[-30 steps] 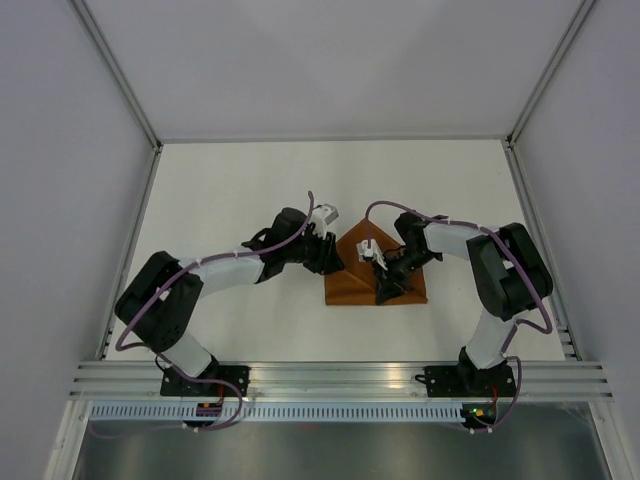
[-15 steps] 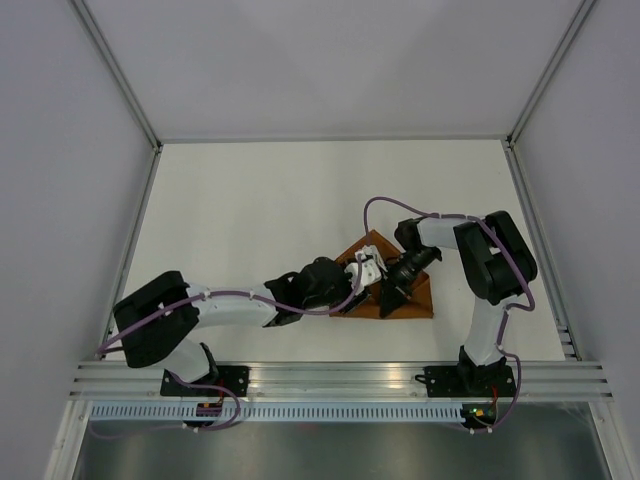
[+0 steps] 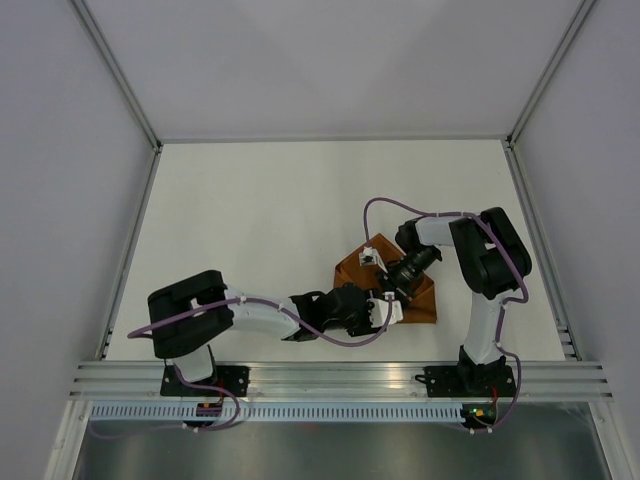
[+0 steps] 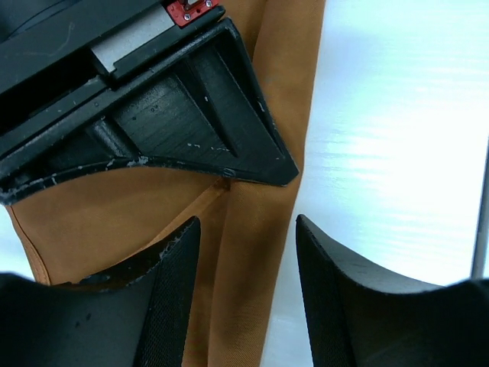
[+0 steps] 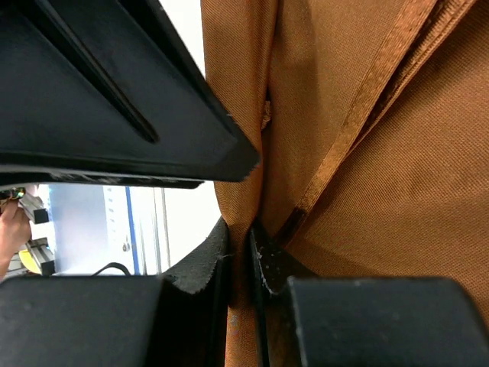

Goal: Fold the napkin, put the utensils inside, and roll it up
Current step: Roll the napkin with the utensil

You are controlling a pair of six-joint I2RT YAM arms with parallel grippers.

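Napkin lies folded into a rough envelope shape on the table, right of centre, toward the front edge. R pincer is nearly closed and pinches a raised fold of the cloth btw its pads. In its wrist view, hemmed layers fan out to the right. L pincer stands well open w/ nothing in it. Its fingers straddle a strip of napkin, w/ white table showing to the right. Can't tell whether the tips touch the cloth. From above, both pincers meet over the napkin's near-left part. L arm reaches in low from the left; R arm bends back over from the right. The two are v. close: R's black body fills the top left of L's wrist view.
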